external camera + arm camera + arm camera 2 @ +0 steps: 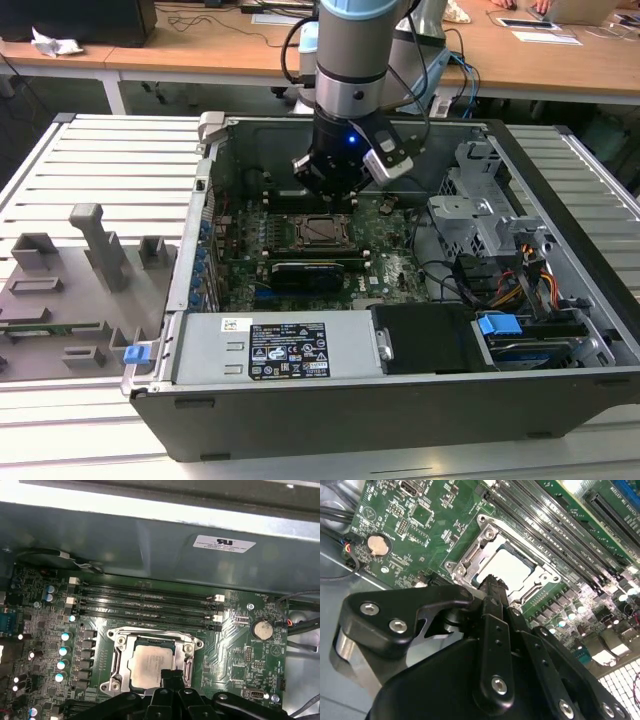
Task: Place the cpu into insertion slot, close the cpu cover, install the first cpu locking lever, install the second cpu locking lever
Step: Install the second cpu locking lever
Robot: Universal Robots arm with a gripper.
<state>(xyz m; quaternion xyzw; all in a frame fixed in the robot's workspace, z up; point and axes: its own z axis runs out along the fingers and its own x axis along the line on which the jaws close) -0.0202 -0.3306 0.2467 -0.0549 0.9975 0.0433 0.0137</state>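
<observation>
The cpu (150, 664) lies flat in the insertion slot (325, 231), silver top up, in both wrist views (509, 566). The cpu cover (119, 652) is down over it, its metal frame (470, 560) ringing the chip. My gripper (173, 676) hangs low over the socket's edge, its black fingers pressed together with nothing between them; the fingertips (492, 584) stand at the cpu's rim. In the exterior view the gripper (335, 192) sits just behind the socket. I cannot tell how the locking levers stand.
Long memory slots (145, 600) run beside the socket, and a black expansion card (305, 272) lies in front of it. The case walls, power supply (270, 350) and drive cage (490, 210) hem in the board. A grey fixture (70, 290) stands at the exterior view's left.
</observation>
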